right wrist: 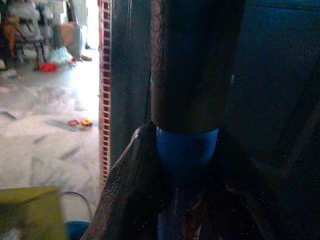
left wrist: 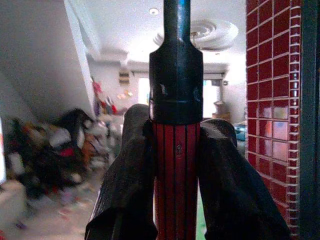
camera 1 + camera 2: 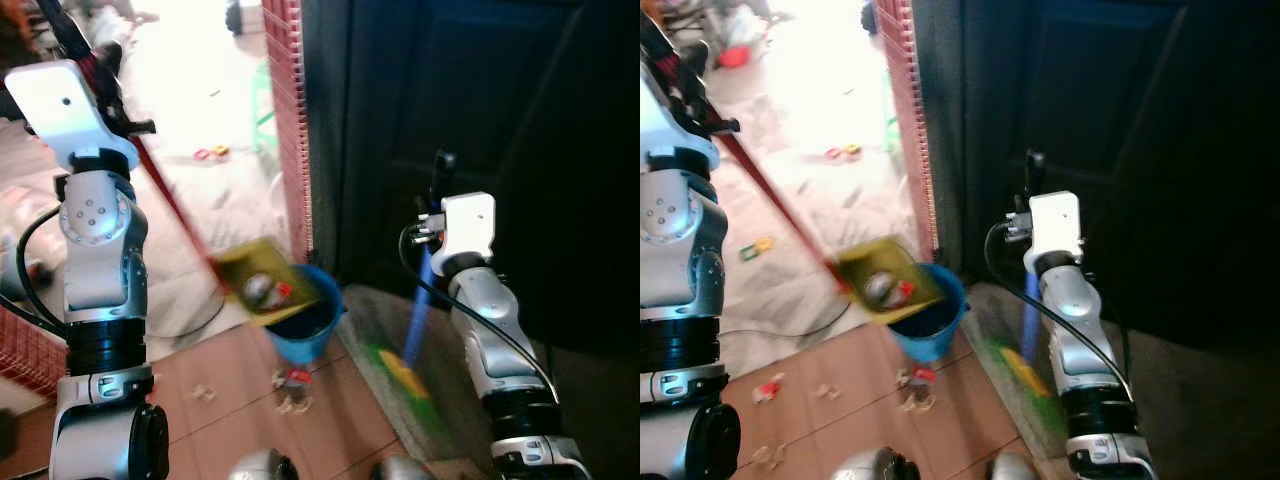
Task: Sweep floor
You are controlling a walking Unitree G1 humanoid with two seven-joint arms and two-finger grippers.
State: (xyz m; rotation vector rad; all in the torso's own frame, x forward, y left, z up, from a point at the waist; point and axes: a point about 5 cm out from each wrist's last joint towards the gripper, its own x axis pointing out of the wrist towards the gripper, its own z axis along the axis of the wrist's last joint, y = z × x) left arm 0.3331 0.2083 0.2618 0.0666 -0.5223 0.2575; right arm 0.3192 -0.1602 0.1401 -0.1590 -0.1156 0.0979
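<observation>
My left gripper (image 2: 175, 131) is shut on the red handle (image 3: 165, 195) of a yellow dustpan (image 3: 240, 265). The dustpan is raised and tilted above a blue bucket (image 3: 308, 328), and bits of rubbish (image 3: 264, 290) lie in it. On the right, my right gripper (image 1: 185, 145) is shut on the blue handle (image 3: 420, 305) of a broom. Its green and yellow bristles (image 3: 405, 375) rest on the grey step by the door. A few scraps (image 3: 292, 392) lie on the tiles in front of the bucket.
A red brick pillar (image 3: 290, 120) and a dark door (image 3: 480, 100) stand just behind the bucket. A black cable (image 3: 195, 322) trails over the pale floor to the left, and small toys (image 3: 210, 153) lie farther out. A low red wall (image 3: 25, 352) borders my left side.
</observation>
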